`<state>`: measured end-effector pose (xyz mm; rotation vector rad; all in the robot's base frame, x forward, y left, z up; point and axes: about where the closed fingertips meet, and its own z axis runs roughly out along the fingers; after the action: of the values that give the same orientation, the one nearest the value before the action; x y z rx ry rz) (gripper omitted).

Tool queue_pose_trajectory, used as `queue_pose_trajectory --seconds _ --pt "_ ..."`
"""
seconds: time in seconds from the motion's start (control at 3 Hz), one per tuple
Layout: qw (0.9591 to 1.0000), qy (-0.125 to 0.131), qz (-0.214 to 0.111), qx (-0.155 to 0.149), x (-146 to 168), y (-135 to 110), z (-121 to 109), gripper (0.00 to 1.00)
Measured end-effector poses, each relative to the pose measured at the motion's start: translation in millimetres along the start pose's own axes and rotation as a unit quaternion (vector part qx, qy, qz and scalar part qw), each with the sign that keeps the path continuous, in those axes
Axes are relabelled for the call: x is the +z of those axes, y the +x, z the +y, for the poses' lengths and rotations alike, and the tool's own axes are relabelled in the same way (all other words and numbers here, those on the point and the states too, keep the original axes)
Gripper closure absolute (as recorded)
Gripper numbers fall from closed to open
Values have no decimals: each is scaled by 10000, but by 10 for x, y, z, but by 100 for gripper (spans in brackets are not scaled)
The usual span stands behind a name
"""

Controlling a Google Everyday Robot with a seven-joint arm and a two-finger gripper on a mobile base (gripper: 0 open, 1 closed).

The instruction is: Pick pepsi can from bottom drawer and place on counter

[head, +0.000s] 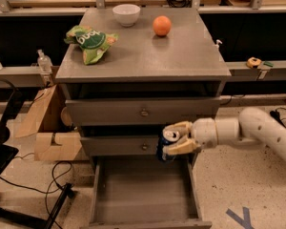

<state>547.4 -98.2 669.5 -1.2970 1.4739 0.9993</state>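
Observation:
My gripper (177, 140) reaches in from the right and is shut on the pepsi can (165, 143), a dark blue can with a silver lid. It holds the can upright in the air, in front of the middle drawer front and above the back of the open bottom drawer (145, 194). The drawer's grey floor is bare. The counter (148, 51) is the grey cabinet top, well above the can.
On the counter lie a green chip bag (90, 41), a white bowl (126, 13) and an orange (162, 26). Two closed drawer fronts with round knobs (144, 112) sit above the open drawer. A cardboard box (45, 128) and cables stand left of the cabinet.

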Motion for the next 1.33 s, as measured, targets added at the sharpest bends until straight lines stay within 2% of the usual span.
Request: queue_pose_trajectory --seconds 0.67,1.0,1.33 --pt "9977 440 498 -113 -478 -1573 -185 100" --pt "9950 618 759 -201 -648 -2193 -410 100" --pt "9907 700 1152 -188 -641 -2512 -836 100"
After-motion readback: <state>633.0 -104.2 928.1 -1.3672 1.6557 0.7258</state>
